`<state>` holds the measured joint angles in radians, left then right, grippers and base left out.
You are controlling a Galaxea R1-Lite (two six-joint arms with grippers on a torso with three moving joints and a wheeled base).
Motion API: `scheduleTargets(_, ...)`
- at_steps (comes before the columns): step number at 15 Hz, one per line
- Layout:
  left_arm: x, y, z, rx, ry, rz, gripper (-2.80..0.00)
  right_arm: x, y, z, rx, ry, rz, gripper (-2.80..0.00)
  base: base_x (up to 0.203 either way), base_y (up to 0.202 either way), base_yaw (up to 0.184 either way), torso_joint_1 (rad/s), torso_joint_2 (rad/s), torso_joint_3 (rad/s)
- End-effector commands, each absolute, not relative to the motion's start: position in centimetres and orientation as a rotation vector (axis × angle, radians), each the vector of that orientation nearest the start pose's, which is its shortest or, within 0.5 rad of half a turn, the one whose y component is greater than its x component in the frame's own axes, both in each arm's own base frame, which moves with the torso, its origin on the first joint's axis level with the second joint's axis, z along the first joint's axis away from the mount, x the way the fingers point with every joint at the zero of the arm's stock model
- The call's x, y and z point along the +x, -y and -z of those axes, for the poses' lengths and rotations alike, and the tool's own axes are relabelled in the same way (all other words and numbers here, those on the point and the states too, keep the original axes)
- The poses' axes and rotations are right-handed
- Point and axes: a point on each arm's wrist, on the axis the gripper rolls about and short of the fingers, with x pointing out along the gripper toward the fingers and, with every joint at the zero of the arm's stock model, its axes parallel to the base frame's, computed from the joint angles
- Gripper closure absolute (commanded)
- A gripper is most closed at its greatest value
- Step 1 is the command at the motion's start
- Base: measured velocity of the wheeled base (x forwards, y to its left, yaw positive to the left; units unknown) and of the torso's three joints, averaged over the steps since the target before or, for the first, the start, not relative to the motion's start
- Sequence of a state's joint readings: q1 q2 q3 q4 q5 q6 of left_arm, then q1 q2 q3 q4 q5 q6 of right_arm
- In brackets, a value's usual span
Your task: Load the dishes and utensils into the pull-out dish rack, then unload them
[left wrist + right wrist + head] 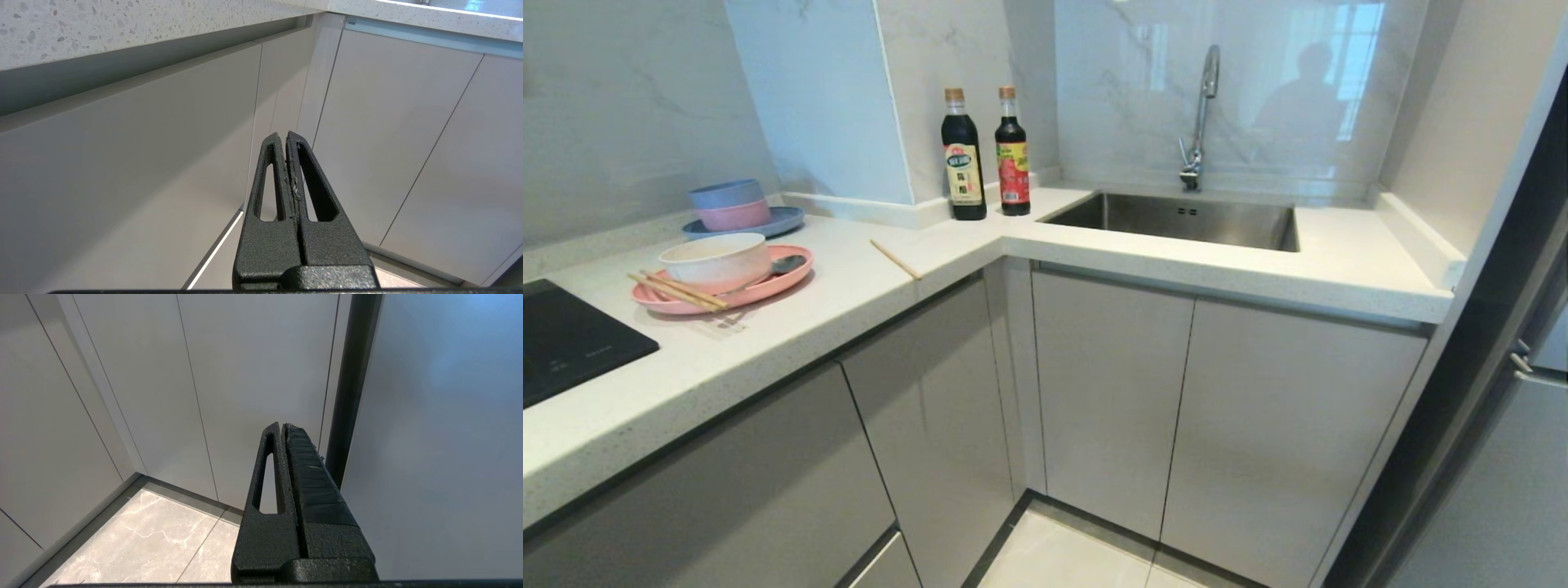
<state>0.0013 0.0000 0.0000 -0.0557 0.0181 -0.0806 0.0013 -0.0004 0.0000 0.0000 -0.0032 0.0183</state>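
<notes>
On the left counter a large pink plate (768, 287) holds a cream-white bowl (717, 260), a pair of wooden chopsticks (678, 291) across its near rim and a metal spoon (786, 265) beside the bowl. The pull-out dish rack is hidden; all the pale cabinet fronts (931, 408) are closed. My left gripper (284, 136) is shut and empty, low in front of the cabinet fronts below the counter edge. My right gripper (282, 426) is also shut and empty, facing cabinet doors above the tiled floor. Neither arm shows in the head view.
One loose wooden stick (896, 260) lies near the counter's inner corner. A blue plate (784, 219) with stacked blue and pink bowls (729, 204) stands behind. Two dark bottles (987, 155), a steel sink (1176, 219) with tap, a black cooktop (572, 339) and a tall dark-edged panel (1486, 367) on the right.
</notes>
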Motion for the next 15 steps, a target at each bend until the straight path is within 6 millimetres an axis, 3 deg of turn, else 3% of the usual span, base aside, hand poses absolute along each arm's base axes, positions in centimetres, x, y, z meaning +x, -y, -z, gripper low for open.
scheduleTargets(1, -2.12, -0.04, -7.54, -0.081, 0.035, -0.019, 0.0, -2.27, 0.01, -7.51, 0.018, -0.002, 0.002, 0.0, 0.0, 0.0, 0.0, 0.0, 0.0, 0.0)
scheduleTargets(15, -2.12, -0.04, -7.54, -0.082, 0.035, -0.019, 0.0, -2.27, 0.01, -7.51, 0.018, -0.002, 0.002, 0.0, 0.0, 0.0, 0.0, 0.0, 0.0, 0.0)
